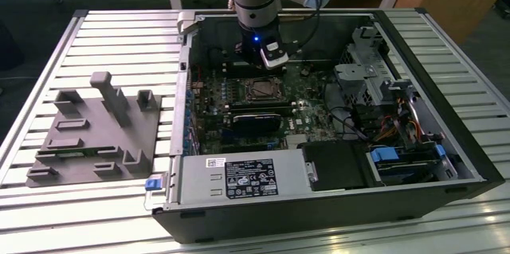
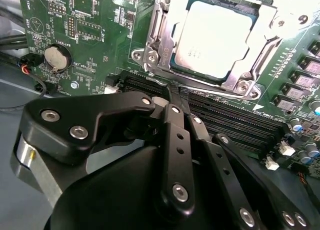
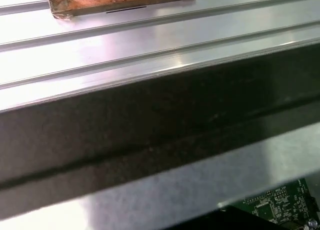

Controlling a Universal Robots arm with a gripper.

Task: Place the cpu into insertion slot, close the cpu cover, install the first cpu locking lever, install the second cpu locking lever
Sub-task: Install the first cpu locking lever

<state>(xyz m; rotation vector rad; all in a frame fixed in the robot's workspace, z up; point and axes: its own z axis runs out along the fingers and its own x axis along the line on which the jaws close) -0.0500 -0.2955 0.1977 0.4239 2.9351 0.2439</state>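
Hovering near the cpu (image 2: 212, 38) (seated under its cpu cover (image 2: 160, 35)), the gripper (image 2: 172, 98) is pinched closed, empty.

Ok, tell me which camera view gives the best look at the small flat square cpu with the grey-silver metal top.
The second wrist view: the cpu sits in its socket, close up, with the cpu cover framing it. The exterior view gives it as a small square on the motherboard under the arm. The first wrist view faces the case wall instead.

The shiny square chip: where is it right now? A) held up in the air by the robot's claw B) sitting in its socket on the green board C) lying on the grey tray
B: the chip sits in its socket under the metal frame on the green board.
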